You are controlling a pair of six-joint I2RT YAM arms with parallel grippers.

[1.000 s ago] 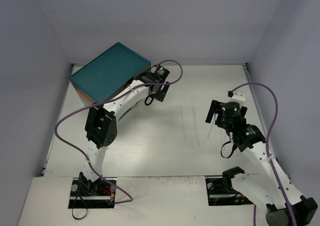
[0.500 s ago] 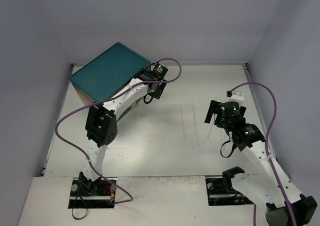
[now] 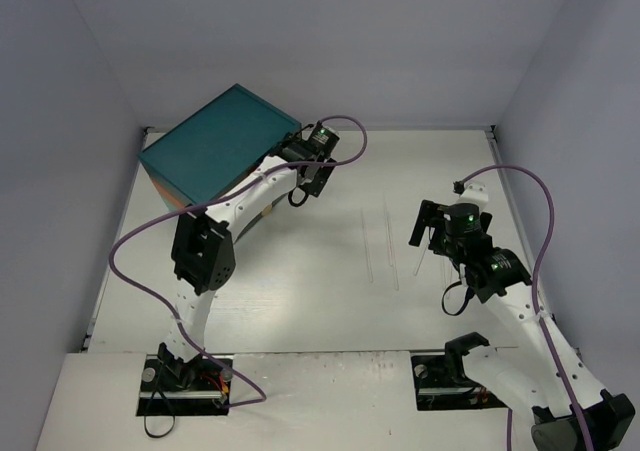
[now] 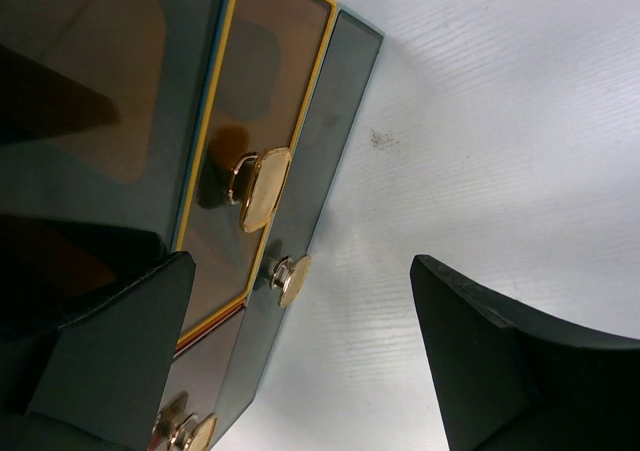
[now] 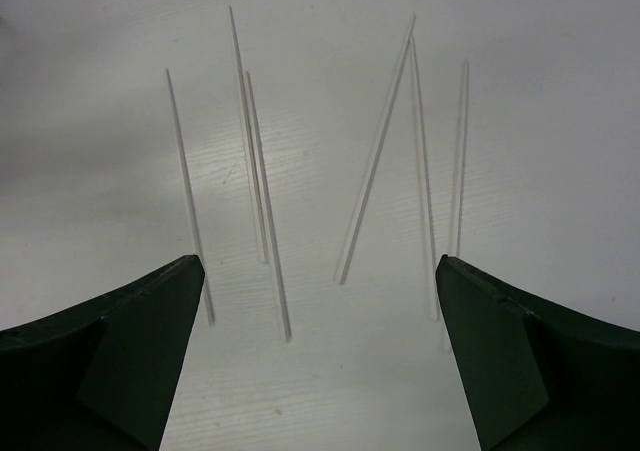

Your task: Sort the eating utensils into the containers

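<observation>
Left claw (image 4: 300,263) released, empty, facing chest (image 3: 215,146) knobs (image 4: 265,188) at far-left corner; right claw (image 5: 320,261) released, empty, above clear sticks (image 5: 375,161) on surface (image 3: 300,281)

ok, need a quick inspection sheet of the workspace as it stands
surface: white table; small dark smudge near the chest.
job's things: about six thin clear sticks lying loose mid-table; teal chest at far left, its drawer fronts with gold knobs, none pulled out.
clutter: nothing seen.
grippers: left gripper open, facing the knobs, gripping nothing; right gripper open above the sticks, holding nothing.
cables: purple cables loop off both arms, away from the sticks.
surroundings: plain pale walls on three sides.
</observation>
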